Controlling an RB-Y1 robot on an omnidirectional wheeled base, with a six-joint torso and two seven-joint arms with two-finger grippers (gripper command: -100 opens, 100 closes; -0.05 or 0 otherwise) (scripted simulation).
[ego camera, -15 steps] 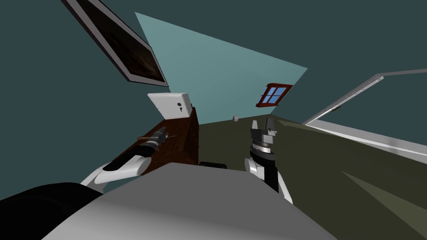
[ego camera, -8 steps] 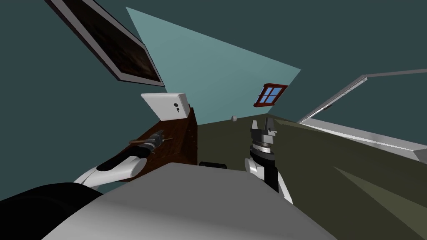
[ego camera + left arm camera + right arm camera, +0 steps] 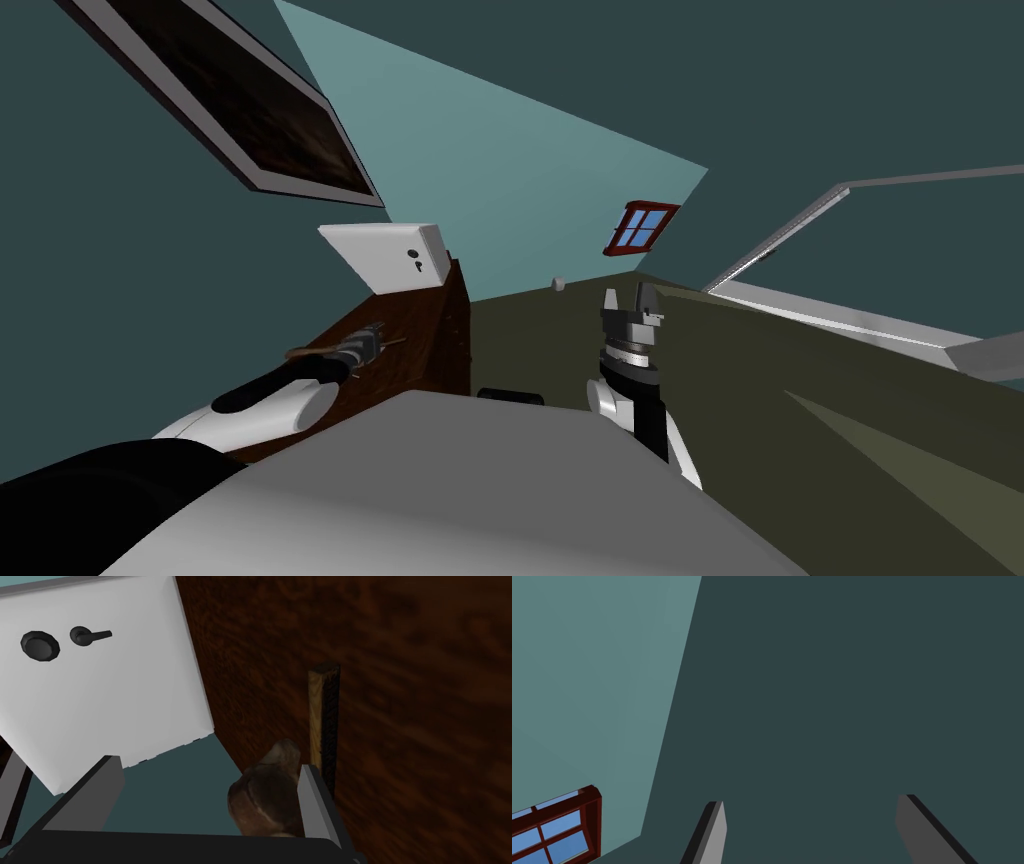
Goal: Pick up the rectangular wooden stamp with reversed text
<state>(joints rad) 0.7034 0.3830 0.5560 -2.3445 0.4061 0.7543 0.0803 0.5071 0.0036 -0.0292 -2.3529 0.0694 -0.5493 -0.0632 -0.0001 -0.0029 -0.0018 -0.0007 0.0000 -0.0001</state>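
Note:
The stamp (image 3: pixel 317 711) is a thin wooden slab seen edge-on, dark on one face, with a rounded brown handle (image 3: pixel 267 796). It lies on a dark reddish wooden tabletop (image 3: pixel 410 701). My left gripper (image 3: pixel 207 763) is open, and the handle sits between its fingers, right against one fingertip (image 3: pixel 310 791); the other is well clear. In the head view the left gripper (image 3: pixel 375 338) reaches over the tabletop (image 3: pixel 425 315), where the stamp (image 3: pixel 300 352) shows as a thin brown sliver. My right gripper (image 3: pixel 625 298) is raised beside the chest, and its wrist view shows the right gripper (image 3: pixel 812 831) open, nothing between the fingers.
A white box (image 3: pixel 385 255) with a dark knob and lever (image 3: pixel 90 634) stands at the table's far end, close beyond the left gripper. The table backs onto a wall with a framed picture (image 3: pixel 240 110). Olive floor (image 3: pixel 760 400) spreads to the right, with a small grey object (image 3: pixel 558 283).
The whole head picture has slid left and the walls have swung, so I have turned. My left gripper stays over the table at the stamp. The right arm keeps its pose.

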